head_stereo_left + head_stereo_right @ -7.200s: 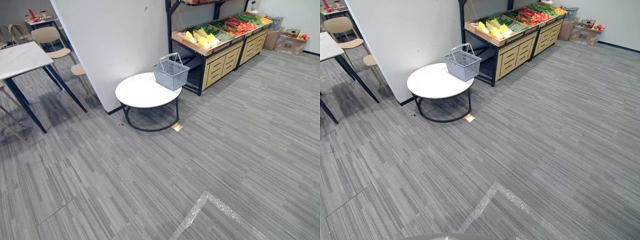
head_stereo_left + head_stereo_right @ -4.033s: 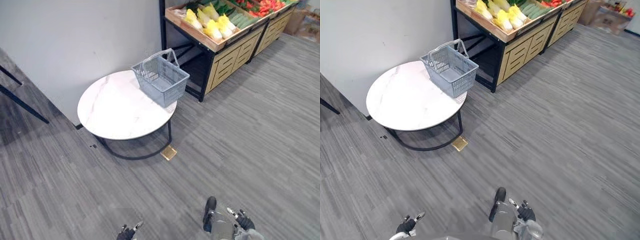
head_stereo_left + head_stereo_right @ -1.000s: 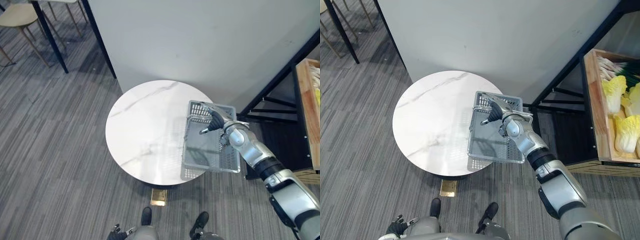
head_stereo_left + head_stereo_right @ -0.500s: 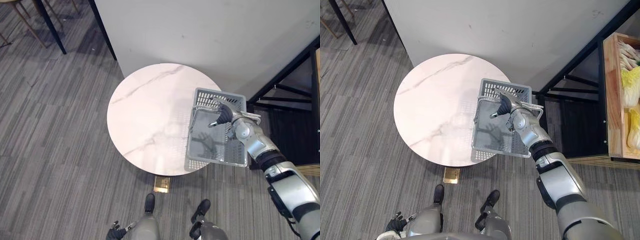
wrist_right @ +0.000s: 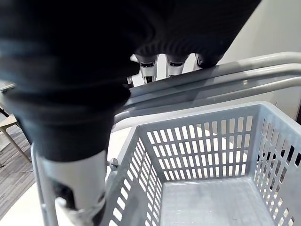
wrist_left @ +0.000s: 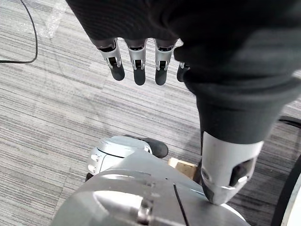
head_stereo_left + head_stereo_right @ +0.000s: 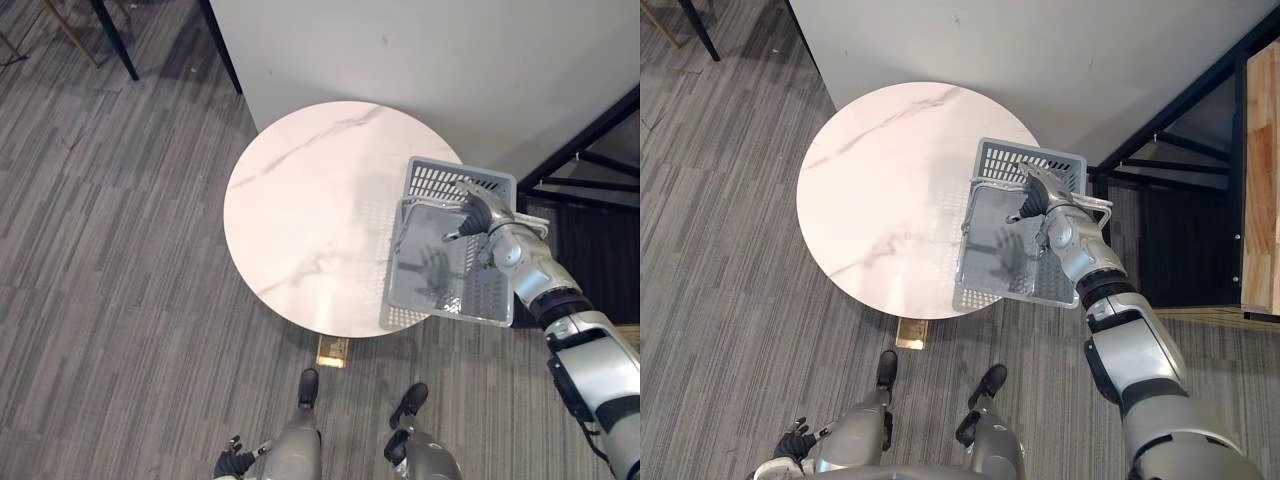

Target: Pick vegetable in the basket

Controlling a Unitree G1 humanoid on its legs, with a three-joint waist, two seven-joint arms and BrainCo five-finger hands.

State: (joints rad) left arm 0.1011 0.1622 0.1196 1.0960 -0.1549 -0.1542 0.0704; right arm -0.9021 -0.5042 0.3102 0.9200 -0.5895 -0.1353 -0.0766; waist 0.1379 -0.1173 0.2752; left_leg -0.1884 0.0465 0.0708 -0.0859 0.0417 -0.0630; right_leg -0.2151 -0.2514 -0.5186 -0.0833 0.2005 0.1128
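While the left hand (image 6: 139, 59) hangs slack, the outstretched right hand (image 7: 1033, 206) reaches for the basket handles (image 5: 211, 81).

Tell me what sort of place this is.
Probably a shop, or a mock-up of one, though that is a guess. A grey plastic shopping basket sits at the edge of a round white table. A wooden display stand and black metal framing stand beside it.

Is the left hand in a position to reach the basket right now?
Probably not. The left hand hangs low, well short of the round table. The basket sits across the table at its right edge, on the robot's right side, with the right hand at its handles.
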